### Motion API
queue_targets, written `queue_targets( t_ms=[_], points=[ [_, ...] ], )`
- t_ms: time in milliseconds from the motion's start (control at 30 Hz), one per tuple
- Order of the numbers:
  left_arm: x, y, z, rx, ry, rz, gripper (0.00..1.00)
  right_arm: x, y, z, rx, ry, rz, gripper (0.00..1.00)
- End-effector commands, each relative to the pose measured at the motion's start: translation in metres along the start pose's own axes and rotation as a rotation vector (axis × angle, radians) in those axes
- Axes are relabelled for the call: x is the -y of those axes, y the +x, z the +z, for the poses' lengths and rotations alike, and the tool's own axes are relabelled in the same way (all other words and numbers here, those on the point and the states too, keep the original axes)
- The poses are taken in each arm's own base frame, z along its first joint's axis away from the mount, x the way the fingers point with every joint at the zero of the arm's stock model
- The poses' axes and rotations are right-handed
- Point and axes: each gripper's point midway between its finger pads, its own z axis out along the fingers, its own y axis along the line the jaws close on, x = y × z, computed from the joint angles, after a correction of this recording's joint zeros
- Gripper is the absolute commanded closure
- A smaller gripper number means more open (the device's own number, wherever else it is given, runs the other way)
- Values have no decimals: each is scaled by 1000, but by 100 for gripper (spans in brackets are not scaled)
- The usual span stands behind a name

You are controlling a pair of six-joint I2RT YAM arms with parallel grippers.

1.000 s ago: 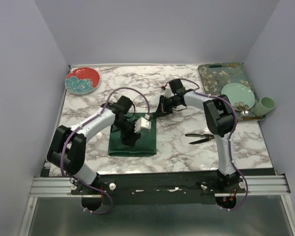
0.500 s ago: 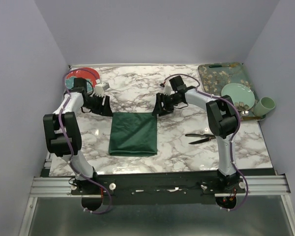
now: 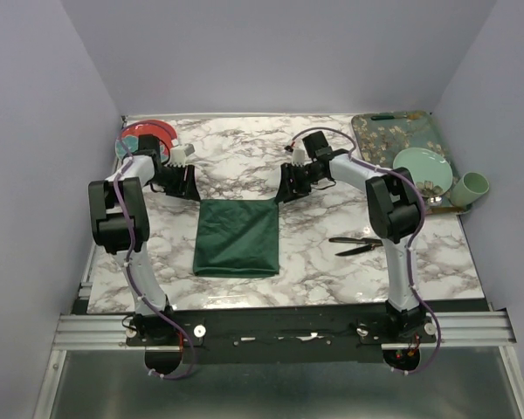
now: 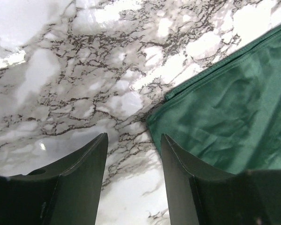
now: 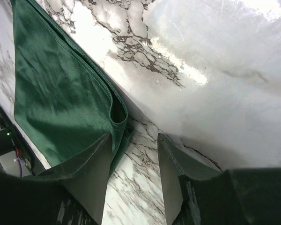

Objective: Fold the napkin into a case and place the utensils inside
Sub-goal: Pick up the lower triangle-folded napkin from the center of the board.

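Beside napkin point(image 3: 237, 237), left end effector point(image 4: 133, 137), right end effector point(image 5: 134, 136) released, wrist views crop napkin

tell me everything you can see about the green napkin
The napkin is a plain dark green cloth with a slight sheen and stitched hems, folded into a flat, roughly square stack. It lies faintly creased on the marble table, near the middle. At its far right corner the layers gape a little. The open left gripper sits just short of its far left corner; the open right gripper is at the gaping corner, contact unclear.
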Motion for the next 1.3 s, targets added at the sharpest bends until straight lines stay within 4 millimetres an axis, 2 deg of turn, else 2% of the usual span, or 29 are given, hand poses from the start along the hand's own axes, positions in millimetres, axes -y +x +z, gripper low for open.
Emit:
queue_targets(
  t_ms=[0,233,333,467,567,733,933,1100,1200,1267],
  points=[
    [-4,-1,12,-23,-19,24,44,7,10,11,-48,-31,4,51],
    [1,12,31,-81,-7,48,46,4,14,15,-67,-69,3,54],
    [3,12,36,-93,-2,58,47,5,15,16,-71,-78,6,59],
    [5,11,38,-96,2,61,53,5,11,16,-64,-74,-9,68],
    [10,9,37,-100,28,65,60,3,9,15,-60,-82,-19,69],
    [15,23,36,-148,22,91,55,3,8,14,-60,-80,-28,75],
    [20,38,37,-191,42,82,58,5,11,15,-64,-76,-27,89],
    [25,32,39,-180,62,104,59,4,10,14,-62,-81,-39,92],
    [26,28,41,-176,73,121,63,2,8,12,-56,-85,-50,97],
    [26,24,40,-167,75,136,70,0,6,11,-53,-90,-66,98]
  ],
)
